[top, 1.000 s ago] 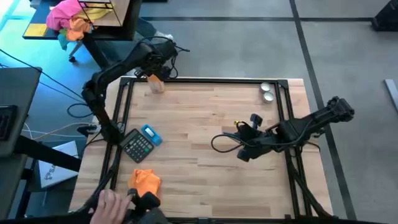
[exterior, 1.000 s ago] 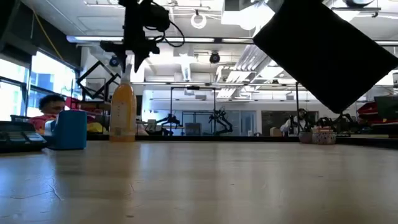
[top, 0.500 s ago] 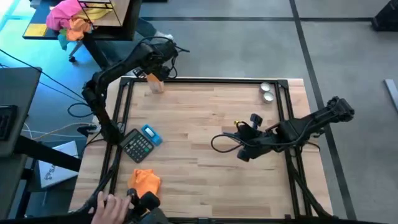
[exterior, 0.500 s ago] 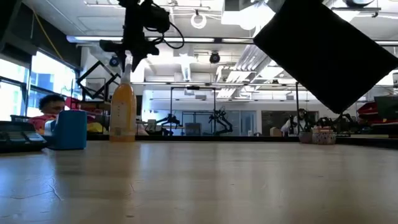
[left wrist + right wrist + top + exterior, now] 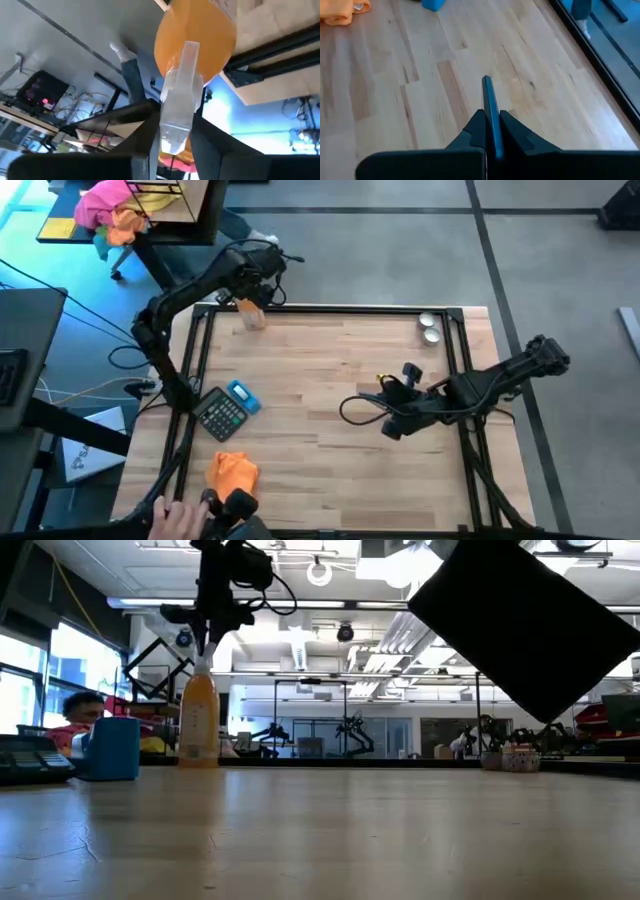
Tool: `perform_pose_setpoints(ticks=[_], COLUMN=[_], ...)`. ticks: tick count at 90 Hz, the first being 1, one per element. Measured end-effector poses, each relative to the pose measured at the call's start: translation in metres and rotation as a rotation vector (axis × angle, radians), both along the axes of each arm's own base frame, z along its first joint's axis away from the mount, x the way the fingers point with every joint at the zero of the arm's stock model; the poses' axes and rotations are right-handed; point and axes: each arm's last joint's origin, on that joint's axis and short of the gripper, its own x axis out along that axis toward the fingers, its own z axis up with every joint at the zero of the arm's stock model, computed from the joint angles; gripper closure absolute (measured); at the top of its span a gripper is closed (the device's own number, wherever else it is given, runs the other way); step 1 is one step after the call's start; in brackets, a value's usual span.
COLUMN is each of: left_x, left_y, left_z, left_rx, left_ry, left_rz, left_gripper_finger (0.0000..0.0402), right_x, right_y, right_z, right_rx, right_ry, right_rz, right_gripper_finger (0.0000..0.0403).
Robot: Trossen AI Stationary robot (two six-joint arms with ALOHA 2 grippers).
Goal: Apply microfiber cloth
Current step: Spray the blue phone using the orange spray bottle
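The orange microfiber cloth (image 5: 232,470) lies crumpled on the table near its front left corner, also in the right wrist view (image 5: 340,12); no gripper touches it. My left gripper (image 5: 250,292) is at the far left corner, on top of a clear spray bottle (image 5: 199,720) of orange liquid that stands on its base. My right gripper (image 5: 395,415) hovers right of the table's middle, shut on a thin dark flat slab (image 5: 520,620). My left gripper has the bottle's clear sprayer head (image 5: 176,125) between its two fingers (image 5: 145,137), coming from above. The bottle stands upright on the table. My right gripper pinches the dark slab by its two flat faces (image 5: 490,125); the slab's thin edge runs forward between the fingers. It hangs tilted, clear of the table.
A calculator (image 5: 221,414) and a small blue block (image 5: 244,395) lie at the left side. Two small round metal things (image 5: 430,328) sit at the far right. A person's hand (image 5: 160,515) is at the near left edge. Bare wood lies in the middle.
The person's hand by the cloth has drawn back toward the table's near left edge. Both arms, the bottle and the cloth have kept still.
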Motion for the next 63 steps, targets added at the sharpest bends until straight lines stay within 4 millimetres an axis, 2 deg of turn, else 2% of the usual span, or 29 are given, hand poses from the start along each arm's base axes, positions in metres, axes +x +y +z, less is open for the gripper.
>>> perform_pose_setpoints(ticks=[17, 29, 48, 63], left_x=[0.0, 0.002, -0.002, -0.013], left_y=[-0.003, -0.014, -0.051, -0.084], left_z=[0.001, 0.005, 0.019, 0.041], left_rx=[0.02, 0.044, -0.125, -0.21], left_ry=[-0.092, -0.216, -0.434, -0.615], left_rz=[0.1, 0.221, 0.37, 0.477], left_gripper_finger=[0.0339, 0.0347, 0.0352, 0.0352], right_x=[-0.001, -0.001, 0.002, 0.008], right_y=[0.002, 0.005, 0.003, -0.002], right_z=[0.0, 0.001, 0.004, 0.006], right_rx=[0.006, -0.015, -0.092, -0.144], right_ry=[0.003, -0.018, -0.074, -0.128], right_rz=[0.013, 0.01, -0.021, -0.071], right_gripper_finger=[0.0403, 0.0403, 0.0403, 0.0403])
